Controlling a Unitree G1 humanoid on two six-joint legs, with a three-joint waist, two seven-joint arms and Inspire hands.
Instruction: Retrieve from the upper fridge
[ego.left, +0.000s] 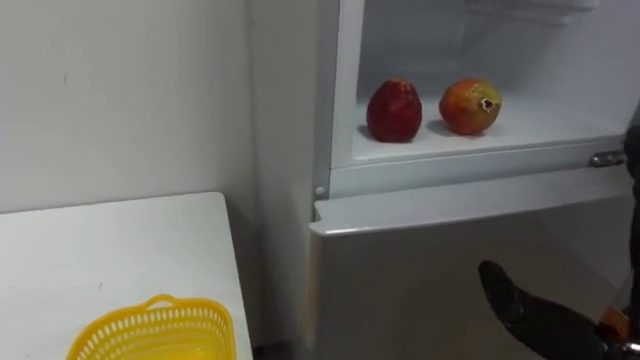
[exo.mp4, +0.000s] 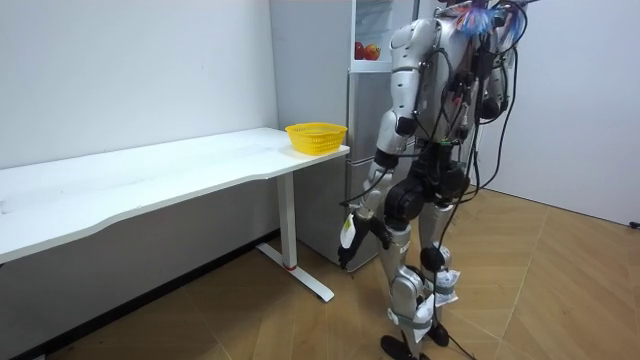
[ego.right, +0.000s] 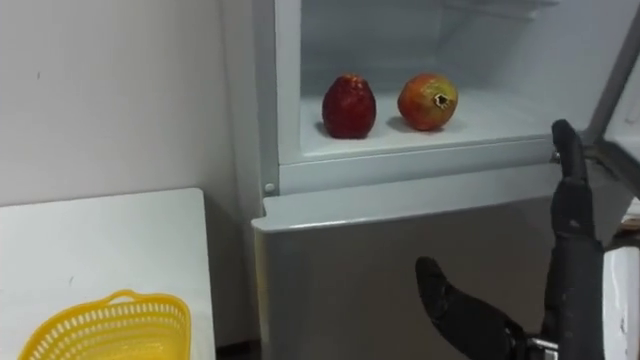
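Two to fetch, by the left eye view: dark red rounded fruit (ego.left: 394, 110) and red-orange pomegranate (ego.left: 470, 105) on the white shelf (ego.left: 540, 118) of the open upper fridge (ego.left: 450, 30), right hand (ego.left: 530, 310) low before the lower door (ego.left: 420, 280). Room view: standing at the fridge beside a white table (exo.mp4: 150, 175) bearing a yellow plastic basket (exo.mp4: 316, 137), left hand (exo.mp4: 355, 232) hanging, grip untellable. Right eye view: right hand's fingers (ego.right: 568, 190) straight, empty; judged barely begun, reach and grasp left.

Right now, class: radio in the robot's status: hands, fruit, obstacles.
Right hand open, empty, below the upper fridge shelf. Left hand hanging low. Red fruit and pomegranate on shelf, untouched. Nothing blocking.
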